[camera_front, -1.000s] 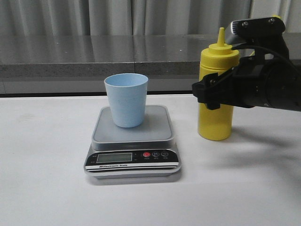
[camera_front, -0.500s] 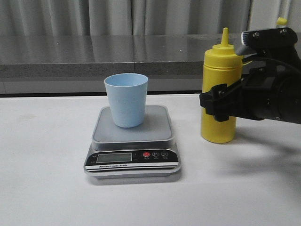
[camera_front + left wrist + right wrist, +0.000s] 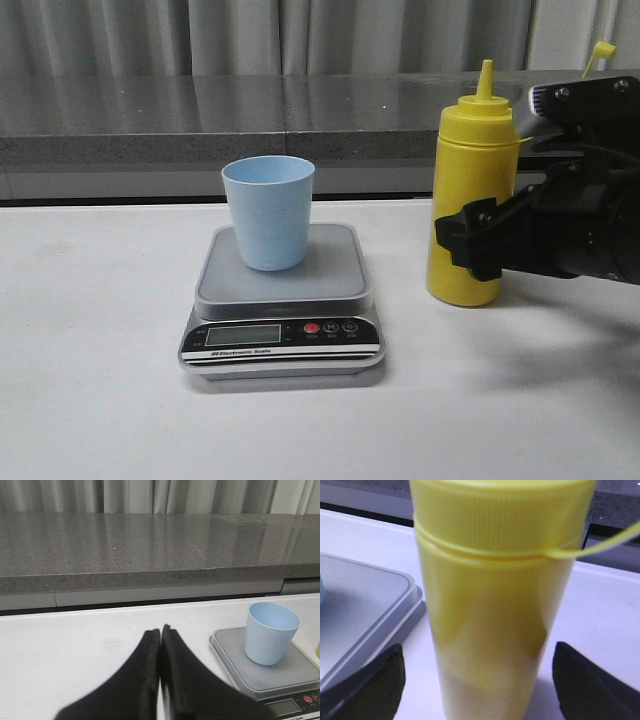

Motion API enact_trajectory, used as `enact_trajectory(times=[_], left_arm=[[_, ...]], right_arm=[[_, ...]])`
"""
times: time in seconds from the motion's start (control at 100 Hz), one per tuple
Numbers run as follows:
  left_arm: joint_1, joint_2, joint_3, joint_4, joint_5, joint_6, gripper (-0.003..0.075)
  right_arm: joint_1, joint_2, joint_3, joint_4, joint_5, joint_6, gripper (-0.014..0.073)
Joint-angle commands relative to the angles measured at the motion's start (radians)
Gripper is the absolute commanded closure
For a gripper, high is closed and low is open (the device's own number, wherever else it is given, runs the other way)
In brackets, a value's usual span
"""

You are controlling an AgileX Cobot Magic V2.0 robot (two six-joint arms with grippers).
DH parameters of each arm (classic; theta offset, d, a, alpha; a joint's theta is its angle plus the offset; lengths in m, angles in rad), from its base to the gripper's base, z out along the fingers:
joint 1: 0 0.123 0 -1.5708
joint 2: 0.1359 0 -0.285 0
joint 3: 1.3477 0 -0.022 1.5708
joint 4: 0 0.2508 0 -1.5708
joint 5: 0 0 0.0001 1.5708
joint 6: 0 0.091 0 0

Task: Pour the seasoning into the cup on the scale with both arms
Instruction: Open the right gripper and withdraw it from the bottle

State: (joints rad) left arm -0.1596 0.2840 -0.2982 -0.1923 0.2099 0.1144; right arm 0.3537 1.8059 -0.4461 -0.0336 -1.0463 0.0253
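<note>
Two arms share this job, but only the right one is busy. The right gripper (image 3: pixel 470 245) has its jaws wide apart, one on each side of the yellow bottle (image 3: pixel 473 205), and the right wrist view shows gaps on both sides, so nothing is held. The bottle stands upright on the white bench (image 3: pixel 100 400), just beside the scale (image 3: pixel 282 300). The blue cup (image 3: pixel 268 212) sits on the scale, and I cannot see inside it. The left gripper (image 3: pixel 160 645) has its jaws pressed together on nothing, off to the cup's left. I think the step is backing the open right gripper away from the bottle. Next the jaws should draw back to the right, clear of the bottle, and leave it standing on the bench.
</note>
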Motion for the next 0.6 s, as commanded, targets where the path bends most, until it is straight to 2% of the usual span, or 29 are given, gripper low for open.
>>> enact_trajectory(times=[0.0,0.44,0.59], left_arm=[[0.003,0.006,-0.03,-0.011,-0.079,-0.007,0.074],[0.003,0.006,-0.03,-0.011,-0.079,-0.007,0.074],[0.003,0.006,-0.03,-0.011,-0.079,-0.007,0.074]], right_arm=[[-0.006,-0.054,0.006,0.002,-0.099,-0.001,-0.0003],[-0.006,-0.224,0.183,0.111,-0.156,-0.001,-0.0003],[-0.006,-0.355,0.245,0.175,-0.09,-0.002,-0.0003]])
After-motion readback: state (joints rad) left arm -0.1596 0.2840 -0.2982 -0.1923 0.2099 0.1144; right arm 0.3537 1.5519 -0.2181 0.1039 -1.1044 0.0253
